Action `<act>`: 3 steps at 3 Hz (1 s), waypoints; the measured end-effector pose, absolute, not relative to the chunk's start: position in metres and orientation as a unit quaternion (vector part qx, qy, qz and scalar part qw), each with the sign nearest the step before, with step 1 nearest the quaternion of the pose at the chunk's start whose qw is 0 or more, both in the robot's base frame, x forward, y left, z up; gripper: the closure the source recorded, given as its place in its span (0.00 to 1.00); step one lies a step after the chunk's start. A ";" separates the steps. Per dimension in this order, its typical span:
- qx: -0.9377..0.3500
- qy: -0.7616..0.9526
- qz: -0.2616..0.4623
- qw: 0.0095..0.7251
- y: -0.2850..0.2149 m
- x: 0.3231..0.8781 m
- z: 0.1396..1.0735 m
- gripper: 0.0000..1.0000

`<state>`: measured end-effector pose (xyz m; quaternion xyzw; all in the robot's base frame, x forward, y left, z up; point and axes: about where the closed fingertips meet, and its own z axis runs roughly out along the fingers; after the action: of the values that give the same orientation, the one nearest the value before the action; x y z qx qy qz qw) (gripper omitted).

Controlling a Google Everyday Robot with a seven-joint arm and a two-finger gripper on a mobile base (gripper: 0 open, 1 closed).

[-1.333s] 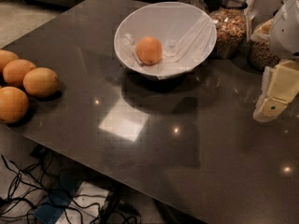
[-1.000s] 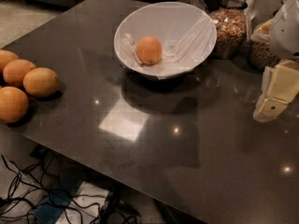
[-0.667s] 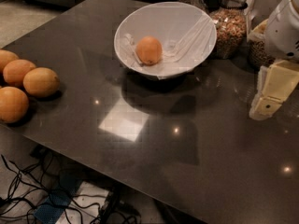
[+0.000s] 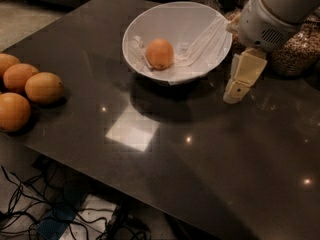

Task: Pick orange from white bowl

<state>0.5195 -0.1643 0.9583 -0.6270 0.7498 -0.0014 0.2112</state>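
The orange (image 4: 160, 53) lies inside the white bowl (image 4: 176, 23), left of the bowl's middle. The bowl stands at the back of the dark table (image 4: 200, 149) with thin plastic film draped inside it. My gripper (image 4: 233, 95) hangs from the white arm (image 4: 272, 14) at the upper right. It points down, just off the bowl's right rim and well above the tabletop. It holds nothing that I can see and is apart from the orange.
Several larger orange-yellow fruits (image 4: 44, 86) lie at the table's left edge. Clear jars of brown nuts (image 4: 295, 51) stand behind the arm at the back right. Cables (image 4: 55, 204) lie on the floor below the table's front edge.
The arm and gripper have moved left, from the table's right side to just beside the bowl's right rim. The orange and the bowl have not moved.
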 end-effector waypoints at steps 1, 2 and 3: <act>-0.637 0.734 0.010 0.235 -0.145 0.556 0.952 0.00; -0.649 0.716 0.018 0.257 -0.124 0.582 0.955 0.00; -0.649 0.716 0.018 0.258 -0.124 0.582 0.955 0.00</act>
<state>0.5823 -0.1244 0.9549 -0.6488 0.7158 0.0179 0.2575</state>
